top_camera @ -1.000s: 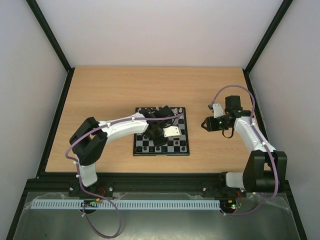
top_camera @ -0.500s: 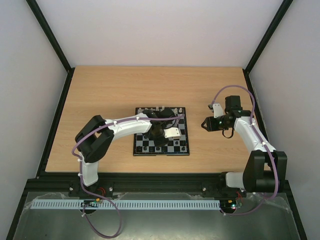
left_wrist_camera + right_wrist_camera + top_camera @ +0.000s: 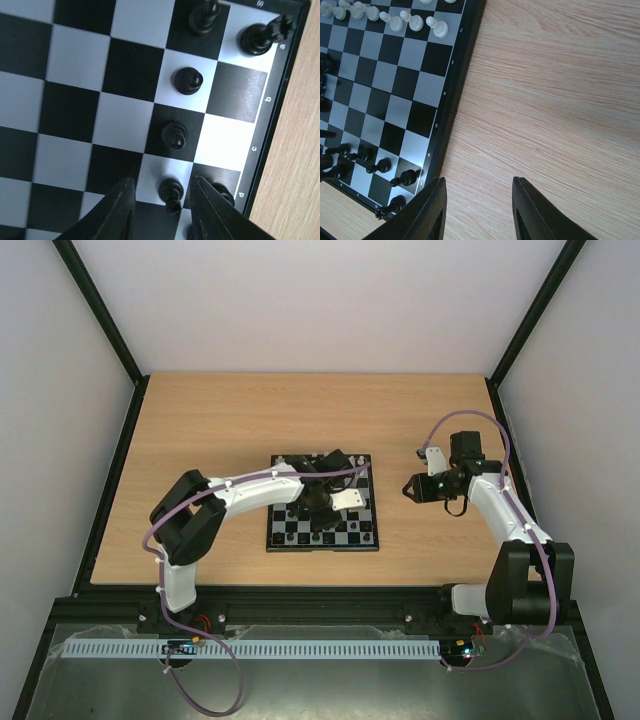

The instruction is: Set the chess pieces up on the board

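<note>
The board point(image 3: 360, 531) lies mid-table. White chess pieces stand along its far side and black ones along its near side. My left gripper point(image 3: 316, 506) hangs over the board's middle. In the left wrist view it point(image 3: 162, 181) is open, its fingers either side of a black pawn point(image 3: 171, 190) near the file-d edge without gripping it. More black pieces point(image 3: 188, 81) stand in the same row. My right gripper point(image 3: 409, 490) is open and empty over bare table right of the board. In the right wrist view it point(image 3: 479, 181) shows beside the board's edge point(image 3: 451, 107), with white pawns point(image 3: 440, 28) and black pawns point(image 3: 405, 177).
The wooden table point(image 3: 200, 440) is enclosed by black frame posts and pale walls. The right arm's cable loops above its wrist point(image 3: 470, 420). The left arm's forearm point(image 3: 250, 492) reaches across the board's left edge.
My left arm has swung its elbow a little right and shifted its gripper slightly over the board. The right arm has not moved.
</note>
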Robot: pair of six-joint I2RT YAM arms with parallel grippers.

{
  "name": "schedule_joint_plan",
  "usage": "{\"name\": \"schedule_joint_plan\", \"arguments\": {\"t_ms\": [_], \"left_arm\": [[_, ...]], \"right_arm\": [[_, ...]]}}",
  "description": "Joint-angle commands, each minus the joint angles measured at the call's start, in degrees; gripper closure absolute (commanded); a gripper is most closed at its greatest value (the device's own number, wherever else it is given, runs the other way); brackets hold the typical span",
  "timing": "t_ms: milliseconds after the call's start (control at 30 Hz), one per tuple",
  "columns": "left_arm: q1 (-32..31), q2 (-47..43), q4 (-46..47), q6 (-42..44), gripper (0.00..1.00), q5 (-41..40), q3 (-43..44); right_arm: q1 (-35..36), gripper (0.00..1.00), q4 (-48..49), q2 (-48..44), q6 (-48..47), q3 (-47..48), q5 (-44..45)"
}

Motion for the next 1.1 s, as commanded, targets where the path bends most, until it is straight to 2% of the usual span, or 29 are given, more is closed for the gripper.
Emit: {"name": "schedule_joint_plan", "arguments": {"t_ms": [0,100,333,433,667,967,1067], "left_arm": [[2.7,-4.5,-2.0,-0.8,0.64,2.0,2.8],[6.5,-6.7,-2.4,-1.4,0.62,3.6,1.8],[12.0,-6.7,0.8,-6.3,0.67,-6.6,-2.6],[13.2,-5.5,1.0,-7.0,0.66,-6.3,-1.9],[13.6,-2.2,0.6,-7.2,0.67,-2.9,0.3],[13.7,0.7,1.1,-7.9,0.66,-6.8,1.8],[13.8,1.6,0.5,-7.8,0.69,-7.3,2.1]], "right_arm": [[-0.2,0.63,-1.7,0.3,-0.4,0.1,-1.4],[-0.2,0.63,-2.0,0.8,-0.6,0.8,-1.5],[-0.2,0.63,-2.4,2.0,-0.8,1.8,-1.5],[-0.2,0.63,-2.4,2.3,-0.8,1.9,-1.6],[-0.2,0.63,-2.5,2.1,-1.0,1.5,-1.3],[-0.2,0.63,-2.0,1.8,-0.9,0.4,-1.1],[-0.2,0.63,-1.8,1.7,-1.0,0.3,-1.1]]}}
